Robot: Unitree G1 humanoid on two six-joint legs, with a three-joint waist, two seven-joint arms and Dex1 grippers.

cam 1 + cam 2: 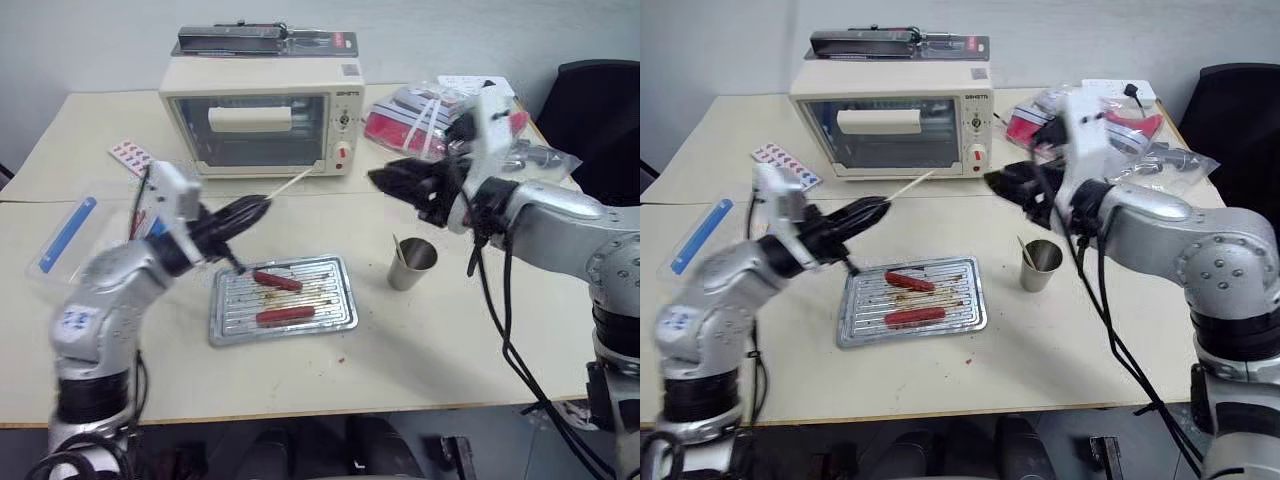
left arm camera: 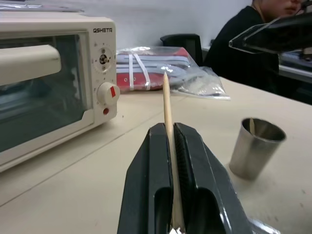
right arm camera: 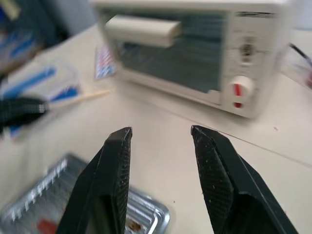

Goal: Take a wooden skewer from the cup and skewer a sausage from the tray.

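While you've got both arms up over the table (image 1: 420, 350), here's the count: two sausages (image 1: 277, 281) in the tray (image 1: 340, 272), one cup (image 1: 411, 264), one skewer (image 1: 290, 186) out in the air and at least one more stick poking up inside the cup.

Your left gripper (image 2: 173, 134) is clamped tight on the skewer. The stick runs up between the two black fingers (image 2: 146, 165) and its tip points out past them toward the toaster oven (image 1: 260, 115). That gripper hangs well above the tray's far left corner, not touching the sausages.

Your right gripper (image 3: 158, 134) has its jaws apart with a clear gap, nothing between them and nothing touched. It sits above the table between the oven and the cup, pointing back toward the left arm.

Tray is in the middle of the table, both sausages lying side by side on the ridged bottom with brown grease marks around them. Cup stands upright just right of the tray. A clear box (image 1: 70, 235) with blue clips is off at the left edge, and I can't tell what's in it.
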